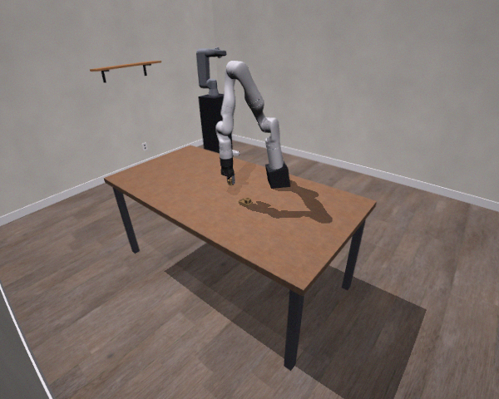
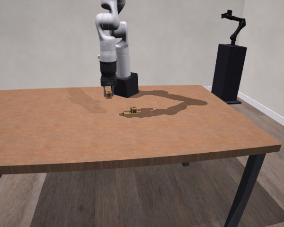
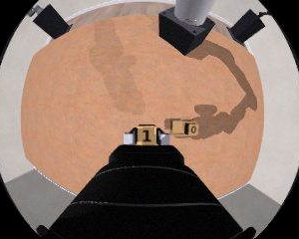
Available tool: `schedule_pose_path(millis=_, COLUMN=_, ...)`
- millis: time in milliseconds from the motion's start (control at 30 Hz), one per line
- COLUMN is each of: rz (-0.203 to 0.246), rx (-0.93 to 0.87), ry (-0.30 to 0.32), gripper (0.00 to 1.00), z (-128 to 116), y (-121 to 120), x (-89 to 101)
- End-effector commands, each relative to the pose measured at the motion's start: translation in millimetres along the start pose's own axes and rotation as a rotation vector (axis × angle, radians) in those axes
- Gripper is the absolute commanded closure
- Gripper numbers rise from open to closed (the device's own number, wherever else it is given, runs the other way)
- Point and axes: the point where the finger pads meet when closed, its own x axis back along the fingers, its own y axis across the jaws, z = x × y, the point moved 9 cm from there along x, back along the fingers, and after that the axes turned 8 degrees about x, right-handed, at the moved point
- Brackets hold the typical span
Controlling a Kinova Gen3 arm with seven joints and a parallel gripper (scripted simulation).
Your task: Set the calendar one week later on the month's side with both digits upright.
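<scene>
So far only half is arranged: the tool grips one cube above the desk, left of and beyond the tray, where the other cube stands. Turning, placing and releasing remain.

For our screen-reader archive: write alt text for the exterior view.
A white robot arm's claw holds a wooden cube showing 0 above a brown table. To its right, a low tray holds a cube showing 8.
</scene>
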Motion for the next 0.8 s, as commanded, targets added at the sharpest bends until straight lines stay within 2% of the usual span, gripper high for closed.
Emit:
schedule_pose_path(millis=0, rz=0.001, rx=-0.006, ry=-0.001, gripper=0.40, z=-0.5, y=0.2, x=0.3)
schedule_pose_path(millis=767, rz=0.001, rx=-0.021, ry=-0.002, gripper=0.40, z=-0.7, y=0.3, x=0.4)
